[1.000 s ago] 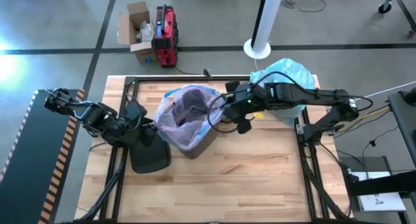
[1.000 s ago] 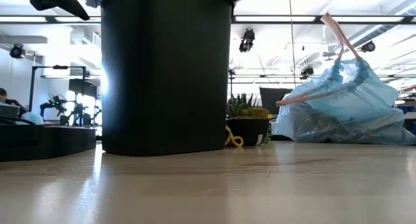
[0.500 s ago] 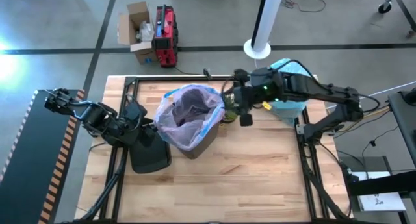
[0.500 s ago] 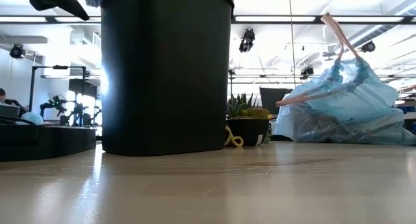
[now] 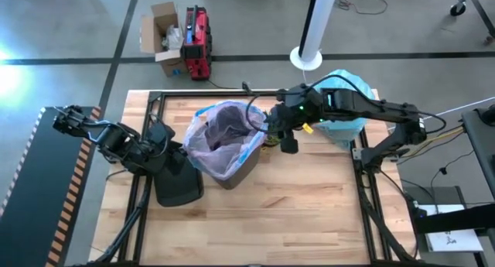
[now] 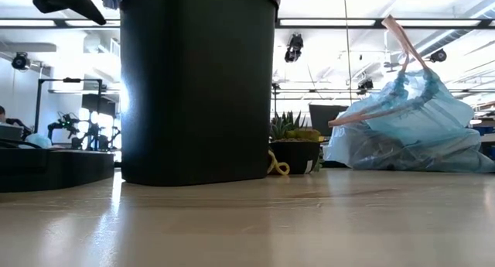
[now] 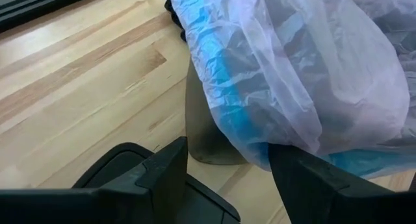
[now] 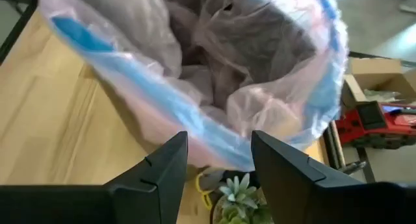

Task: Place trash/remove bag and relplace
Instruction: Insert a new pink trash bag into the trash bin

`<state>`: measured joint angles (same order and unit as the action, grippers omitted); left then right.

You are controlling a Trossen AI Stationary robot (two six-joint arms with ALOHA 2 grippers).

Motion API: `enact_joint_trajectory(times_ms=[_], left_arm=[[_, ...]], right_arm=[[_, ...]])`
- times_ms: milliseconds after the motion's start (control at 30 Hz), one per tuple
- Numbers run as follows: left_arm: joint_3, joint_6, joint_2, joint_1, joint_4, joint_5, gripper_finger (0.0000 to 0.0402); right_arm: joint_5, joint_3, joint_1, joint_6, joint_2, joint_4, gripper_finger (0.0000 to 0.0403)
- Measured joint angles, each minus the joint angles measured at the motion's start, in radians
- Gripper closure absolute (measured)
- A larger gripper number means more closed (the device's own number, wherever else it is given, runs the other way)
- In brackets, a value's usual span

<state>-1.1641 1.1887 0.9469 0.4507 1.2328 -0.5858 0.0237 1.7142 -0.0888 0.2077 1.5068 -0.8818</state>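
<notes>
Crinkly translucent pinkish liner drapes the smooth dark bin.

A pinkish bag with a blue-edged rim gapes wide over the wooden table. Two dark fingers (apart, holding nothing) frame a small green plant.

the thin, crinkly light blue-teal translucent plastic bag sits bunched and full at the far right edge of the bench, its pinkish drawstring pulled up into a peak. it stands upright, just beside the small potted plant. no loose trash shows on the bench.
</notes>
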Motion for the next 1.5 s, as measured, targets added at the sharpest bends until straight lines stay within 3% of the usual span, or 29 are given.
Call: enact_joint_trajectory(times_ms=[267, 533, 900, 1333, 1500], left_arm=[[0.0, 0.004, 0.016, 0.0, -0.012, 0.001, 0.0201], [0.0, 0.004, 0.013, 0.0, -0.022, 0.001, 0.0187], [0.0, 0.007, 0.013, 0.0, -0.026, 0.005, 0.0193], [0.001, 0.007, 0.013, 0.0, -0.025, 0.007, 0.0182], [0.001, 0.007, 0.013, 0.0, -0.017, 0.024, 0.0184]], right_arm=[[0.029, -0.019, -0.004, -0.041, -0.017, 0.018, 0.0236], [-0.072, -0.033, -0.004, -0.171, 0.004, 0.102, 0.0251], [0.011, -0.047, 0.006, -0.115, 0.001, -0.087, 0.0248], [0.028, -0.217, 0.008, -0.033, 0.0, 0.107, 0.0227], [0.028, -0.269, 0.008, 0.007, 0.001, 0.072, 0.0226]])
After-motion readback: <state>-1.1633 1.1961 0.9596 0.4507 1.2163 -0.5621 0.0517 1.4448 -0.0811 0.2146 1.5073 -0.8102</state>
